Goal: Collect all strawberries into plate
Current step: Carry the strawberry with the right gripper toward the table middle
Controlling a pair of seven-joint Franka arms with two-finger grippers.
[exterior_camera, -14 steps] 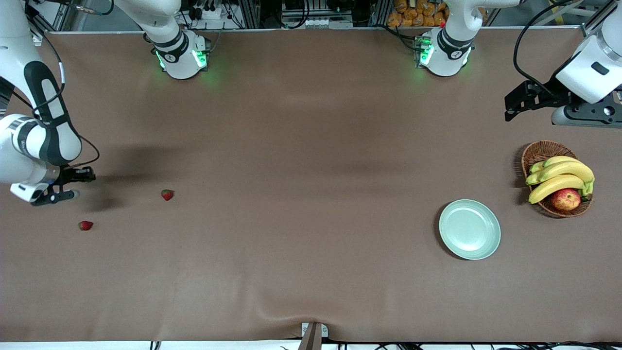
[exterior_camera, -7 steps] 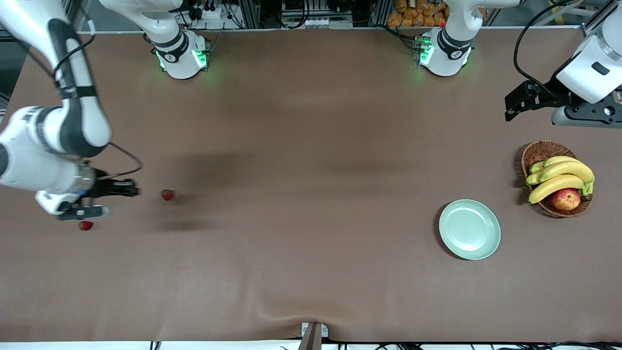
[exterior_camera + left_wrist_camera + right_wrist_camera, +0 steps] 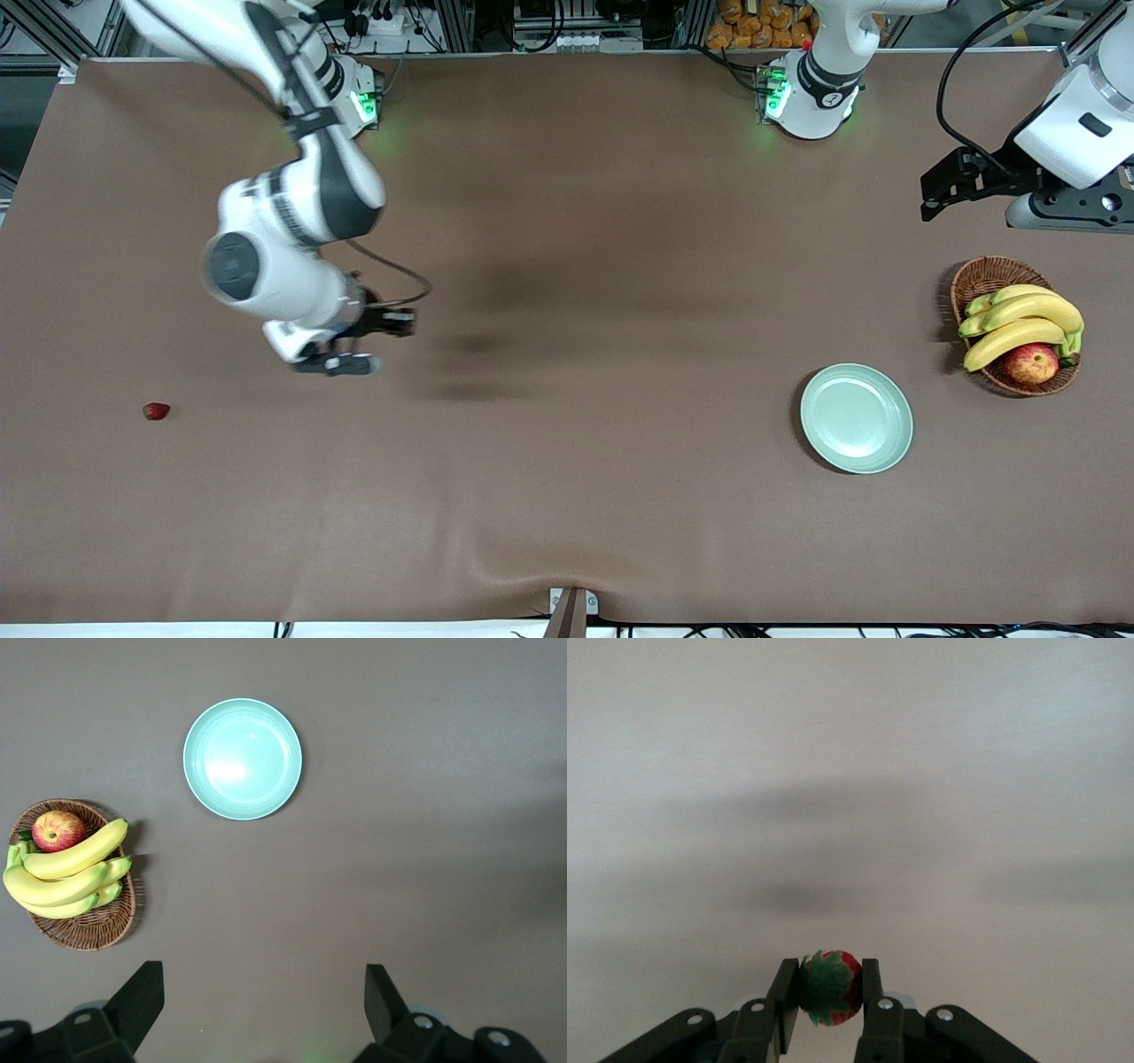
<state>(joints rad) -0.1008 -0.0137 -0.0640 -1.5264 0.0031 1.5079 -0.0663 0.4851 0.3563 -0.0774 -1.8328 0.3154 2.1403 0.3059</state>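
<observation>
Right wrist view: right claw (image 3: 830,992) pinches a strawberry (image 3: 830,989) over apparently bare table (image 3: 850,771); left claw (image 3: 261,1010) gapes.

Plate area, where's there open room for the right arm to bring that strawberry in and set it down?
The plate is bare, with open tabletop toward the right gripper, shut on the strawberry. It's crowded only at the fruit basket beside the plate.
</observation>
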